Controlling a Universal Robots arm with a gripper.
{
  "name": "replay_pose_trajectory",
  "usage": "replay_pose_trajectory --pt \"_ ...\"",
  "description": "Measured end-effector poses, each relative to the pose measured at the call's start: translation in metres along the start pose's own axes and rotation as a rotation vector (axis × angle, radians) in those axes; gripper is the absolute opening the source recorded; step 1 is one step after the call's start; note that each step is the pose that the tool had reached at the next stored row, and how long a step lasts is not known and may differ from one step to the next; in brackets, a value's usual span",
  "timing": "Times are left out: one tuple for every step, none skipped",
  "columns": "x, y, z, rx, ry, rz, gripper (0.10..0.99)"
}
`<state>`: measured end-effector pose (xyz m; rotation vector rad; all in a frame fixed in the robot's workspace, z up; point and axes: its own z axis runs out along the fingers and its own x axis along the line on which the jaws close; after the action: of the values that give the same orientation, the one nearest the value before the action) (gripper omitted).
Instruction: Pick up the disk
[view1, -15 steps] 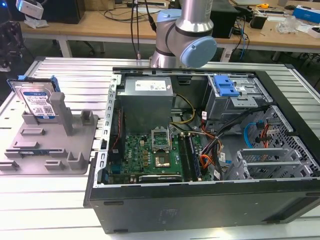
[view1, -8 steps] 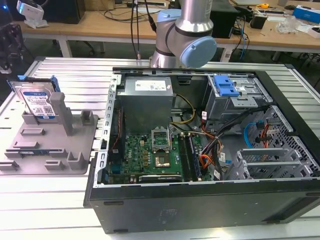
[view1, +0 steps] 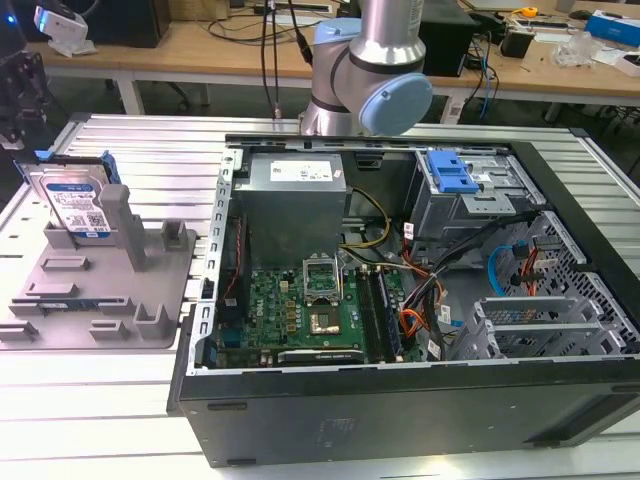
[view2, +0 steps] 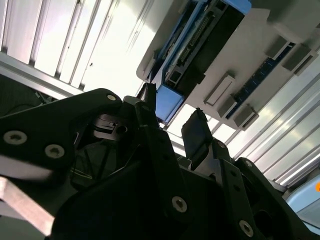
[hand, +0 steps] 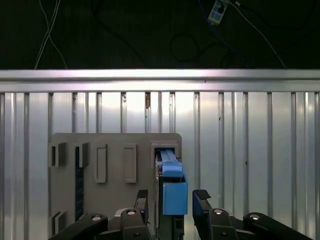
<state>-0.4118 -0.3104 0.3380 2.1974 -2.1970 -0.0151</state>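
The gripper holds its 2 angular matte-black fingers open, the disk's smooth blue plastic end still beyond their tips, touching neither.

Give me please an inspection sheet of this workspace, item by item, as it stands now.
Surface: ribbed metal table carrying a grey fixture tray and an open computer case.
Job's things: the disk stands on edge in the tray, beside a tall post; not yet picked up.
Clutter: nothing seen.
Grippers: the gripper is open and holds nothing; in the first wrist view the disk's blue rail shows beyond the gap between its fingers.
Cables: bundled wires inside the case; black cables hang behind the arm.
Surroundings: wooden benches with equipment behind the table.
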Motion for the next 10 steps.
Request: replay_pose_trajectory --pt "-0.0011 0.0003 0.0011 0.0 0.0 0.0 0.482" --pt "-0.0018 0.0004 0.002 0.0 -0.0001 0.0 0.482" --pt "-0.0021 0.0004 0.0026 0.0 -0.0001 0.0 0.482" --pt "-0.0021 0.0003 0.0042 0.0 -0.0001 0.0 0.482" --pt "-0.0022 0.0003 0.0049 0.0 -0.0001 0.0 0.482" --pt "-0.0022 0.0003 0.0057 0.0 -0.0001 0.0 0.482" --pt "-0.0023 0.0003 0.0065 0.0 0.0 -0.001 0.482" --pt "-0.0023 0.0003 0.0072 0.0 0.0 -0.001 0.482" --pt "-0.0023 0.0002 0.0088 0.0 0.0 -0.001 0.482" --pt "-0.0023 0.0002 0.0097 0.0 0.0 -0.001 0.482"
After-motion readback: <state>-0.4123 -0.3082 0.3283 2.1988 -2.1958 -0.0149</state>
